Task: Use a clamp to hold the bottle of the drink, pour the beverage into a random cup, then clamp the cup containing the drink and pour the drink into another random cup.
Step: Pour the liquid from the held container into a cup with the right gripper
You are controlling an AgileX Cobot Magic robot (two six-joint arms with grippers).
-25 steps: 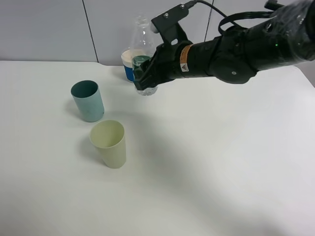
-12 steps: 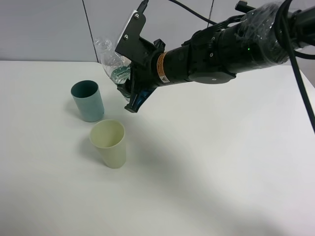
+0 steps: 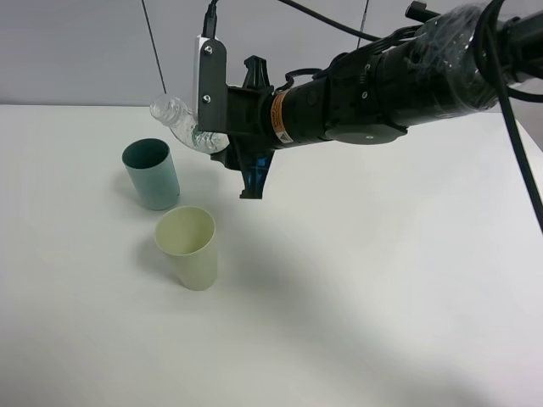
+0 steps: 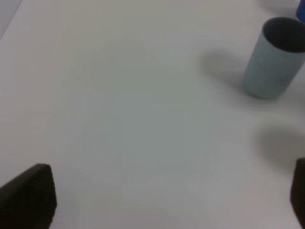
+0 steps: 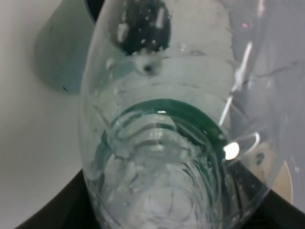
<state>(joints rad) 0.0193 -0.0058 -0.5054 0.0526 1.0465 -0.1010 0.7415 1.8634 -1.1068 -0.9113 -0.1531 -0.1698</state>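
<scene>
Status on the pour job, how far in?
Done: right gripper is shut on the bottle, which is off the table and tipped toward the cups. In hand: first pour, neck near the teal cup; no stream visible. To do: both pours; the yellow-green cup looks empty, and the left gripper hangs open over bare table.

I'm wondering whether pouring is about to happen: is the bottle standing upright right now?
No, the bottle hangs in the air tipped nearly onto its side, with its neck pointing to the left of the high view.
</scene>
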